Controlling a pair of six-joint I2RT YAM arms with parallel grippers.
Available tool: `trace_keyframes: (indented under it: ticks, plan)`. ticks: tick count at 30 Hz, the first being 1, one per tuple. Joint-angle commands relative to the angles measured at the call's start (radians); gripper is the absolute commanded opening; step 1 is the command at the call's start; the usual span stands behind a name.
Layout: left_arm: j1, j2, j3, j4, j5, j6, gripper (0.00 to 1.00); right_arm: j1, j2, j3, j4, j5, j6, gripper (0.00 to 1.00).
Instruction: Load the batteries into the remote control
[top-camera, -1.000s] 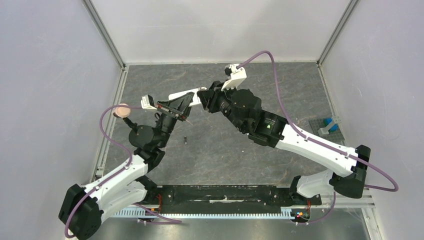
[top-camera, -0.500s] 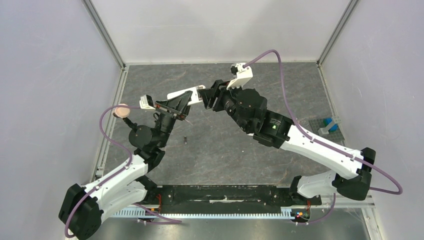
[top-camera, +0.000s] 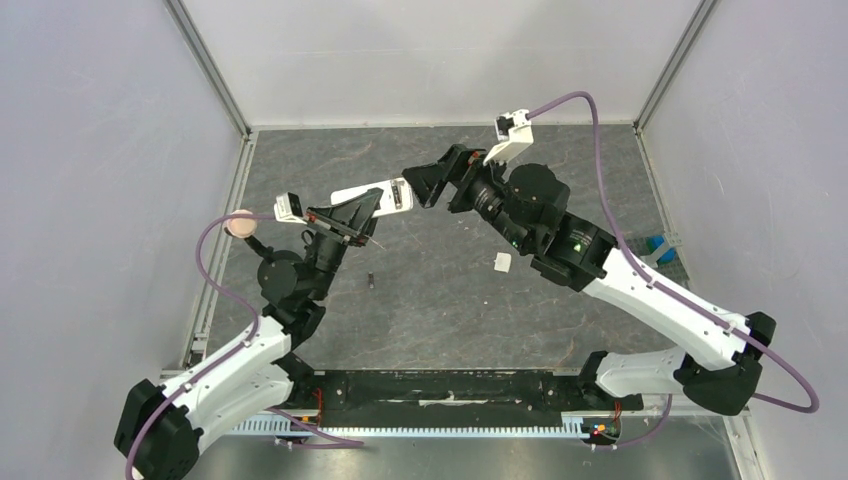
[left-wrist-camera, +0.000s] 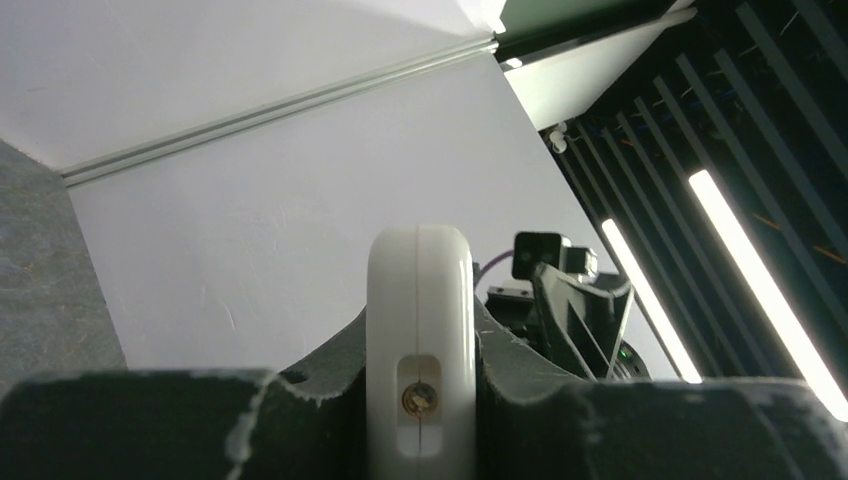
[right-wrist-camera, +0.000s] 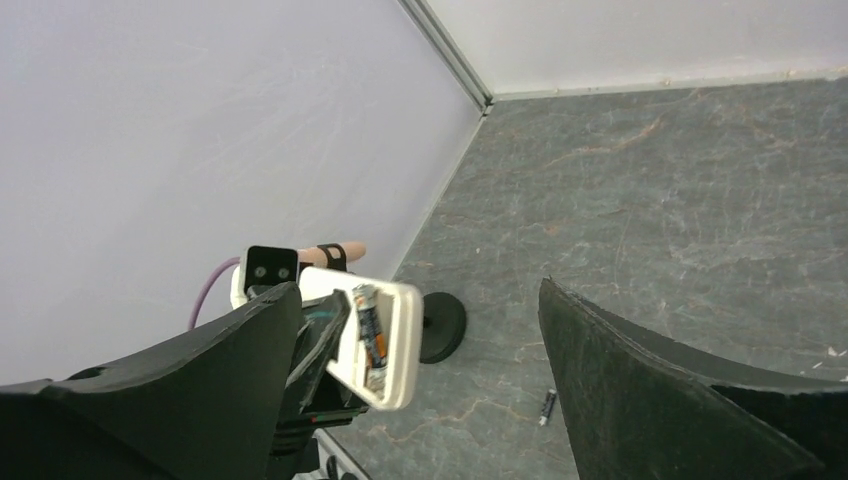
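Grey marbled tabletop, white walls around. Nearest, a loose battery lies flat on the table, in front of the left gripper. A small white cover piece lies off to the right under the right arm. Further back, the left gripper is clamped on the remote control, held off the table, compartment exposed with a second battery seated inside. The right gripper is spread wide and empty, just beside the remote's right end.
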Motion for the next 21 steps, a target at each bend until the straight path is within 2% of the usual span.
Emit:
trace_keyframes:
  ticks: [1, 4, 8, 10, 17, 21]
  plan:
    - [-0.002, -0.037, -0.003, -0.020, 0.026, 0.085, 0.02, -0.059, -0.019, -0.045, 0.060, -0.161, 0.128, 0.91]
    - [-0.002, -0.055, -0.026, -0.014, 0.023, 0.066, 0.02, -0.089, -0.015, -0.079, 0.124, -0.233, 0.193, 0.90]
    - [-0.002, -0.089, -0.034, -0.040, 0.035, 0.072, 0.02, -0.112, 0.023, -0.070, 0.124, -0.334, 0.271, 0.89]
    - [-0.002, -0.100, -0.035, -0.052, 0.039, 0.077, 0.02, -0.113, 0.031, -0.069, 0.123, -0.337, 0.292, 0.87]
    - [-0.002, -0.120, -0.038, -0.077, 0.051, 0.089, 0.02, -0.122, 0.086, -0.028, 0.103, -0.422, 0.350, 0.72]
    - [-0.002, -0.130, -0.022, -0.124, 0.069, 0.113, 0.02, -0.122, 0.098, -0.016, 0.104, -0.426, 0.371, 0.69]
